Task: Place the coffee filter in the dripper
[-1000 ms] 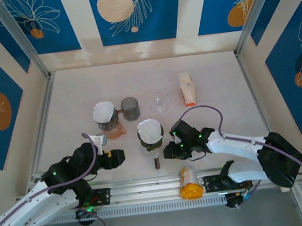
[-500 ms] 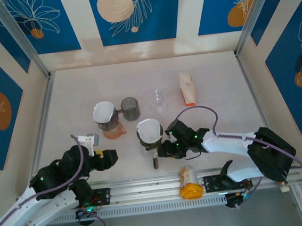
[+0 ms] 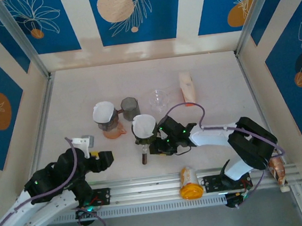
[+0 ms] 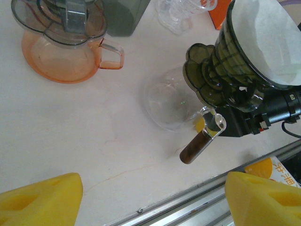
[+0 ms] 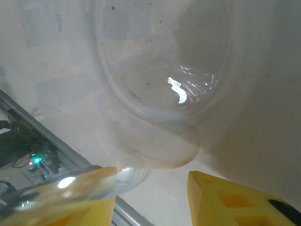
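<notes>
Right, the white paper coffee filter (image 4: 268, 42) is sitting open inside the dark green ribbed plastic dripper (image 4: 221, 61). That's perched on the clear glass carafe with the brown handle (image 4: 167, 103), towards the front of the pale table (image 4: 70, 125). So the main job looks done to me.

The right gripper (image 5: 151, 195) is down at the carafe, yellow fingers (image 5: 230, 200) either side of the glass. It has hold of it.

The left gripper (image 4: 153, 200) hangs off to the side, fingers spread wide, nothing between them.

What's left, I'd say: finish moving the carafe to the left, then let go and back away without tipping anything. To the left, a peach-tinted clear jug (image 4: 56, 61) stands close by.
</notes>
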